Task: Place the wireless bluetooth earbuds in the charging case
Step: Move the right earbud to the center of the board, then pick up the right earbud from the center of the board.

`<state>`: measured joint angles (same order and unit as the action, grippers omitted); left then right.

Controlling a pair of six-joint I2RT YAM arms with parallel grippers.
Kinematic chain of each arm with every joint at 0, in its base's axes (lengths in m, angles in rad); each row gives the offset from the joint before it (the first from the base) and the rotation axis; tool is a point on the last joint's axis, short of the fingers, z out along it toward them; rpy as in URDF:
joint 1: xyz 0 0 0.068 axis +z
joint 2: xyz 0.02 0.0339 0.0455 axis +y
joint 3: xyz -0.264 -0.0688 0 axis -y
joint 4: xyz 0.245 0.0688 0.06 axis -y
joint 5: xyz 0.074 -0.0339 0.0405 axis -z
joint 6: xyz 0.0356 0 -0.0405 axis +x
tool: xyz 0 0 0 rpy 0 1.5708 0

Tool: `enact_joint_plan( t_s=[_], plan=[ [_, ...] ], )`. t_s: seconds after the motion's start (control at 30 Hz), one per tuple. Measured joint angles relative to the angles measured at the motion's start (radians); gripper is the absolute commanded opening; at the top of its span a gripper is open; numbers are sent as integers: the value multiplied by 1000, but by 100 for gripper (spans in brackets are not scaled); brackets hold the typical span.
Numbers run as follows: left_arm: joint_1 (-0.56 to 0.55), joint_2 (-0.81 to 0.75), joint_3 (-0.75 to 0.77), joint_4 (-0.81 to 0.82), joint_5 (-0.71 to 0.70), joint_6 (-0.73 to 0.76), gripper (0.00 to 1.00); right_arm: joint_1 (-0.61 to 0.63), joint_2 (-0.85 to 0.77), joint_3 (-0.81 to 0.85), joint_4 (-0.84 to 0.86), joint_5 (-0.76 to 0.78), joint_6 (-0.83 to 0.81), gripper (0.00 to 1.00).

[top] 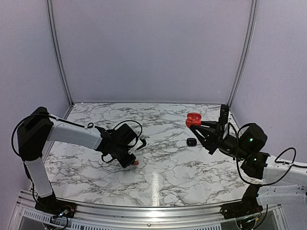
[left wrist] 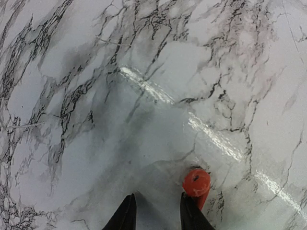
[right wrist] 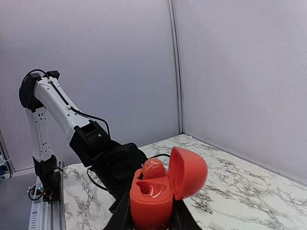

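Note:
A red earbud (left wrist: 196, 184) lies on the marble table, touching the outer side of my left gripper's right finger (left wrist: 193, 216), not between the fingers. My left gripper (left wrist: 158, 215) is open, empty and low over the table; it also shows in the top view (top: 129, 160), with the earbud (top: 136, 163) beside it. My right gripper (right wrist: 149, 218) is shut on the open red charging case (right wrist: 151, 203) and holds it above the table, lid (right wrist: 188, 172) swung right. One red earbud (right wrist: 153, 168) sits in the far slot; the near slot is empty. The case also shows in the top view (top: 193, 120).
A small black oval case (top: 192, 142) lies on the table below the raised red case. The marble table (top: 168, 177) is walled by purple panels at the back and sides. The left arm's black wrist and cable fill the space behind the red case in the right wrist view.

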<state>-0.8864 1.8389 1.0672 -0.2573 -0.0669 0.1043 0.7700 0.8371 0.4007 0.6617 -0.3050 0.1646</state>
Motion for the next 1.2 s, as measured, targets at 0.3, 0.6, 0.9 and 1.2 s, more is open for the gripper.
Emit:
enact_joint_plan(
  t_s=[0.3,0.6,0.9,1.2],
  plan=[
    [26,17,17,32,-44,-11,35,0,0,0,-13,0,0,0],
    [37,-36,91,-73,75,-8,39,0,0,0,-38,-2,0,0],
    [31,84,256,-266,189,20,39,0,0,0,-62,-8,-4,0],
    [27,154,331,-371,177,37,34,0,0,0,-65,-8,-4,0]
  ],
)
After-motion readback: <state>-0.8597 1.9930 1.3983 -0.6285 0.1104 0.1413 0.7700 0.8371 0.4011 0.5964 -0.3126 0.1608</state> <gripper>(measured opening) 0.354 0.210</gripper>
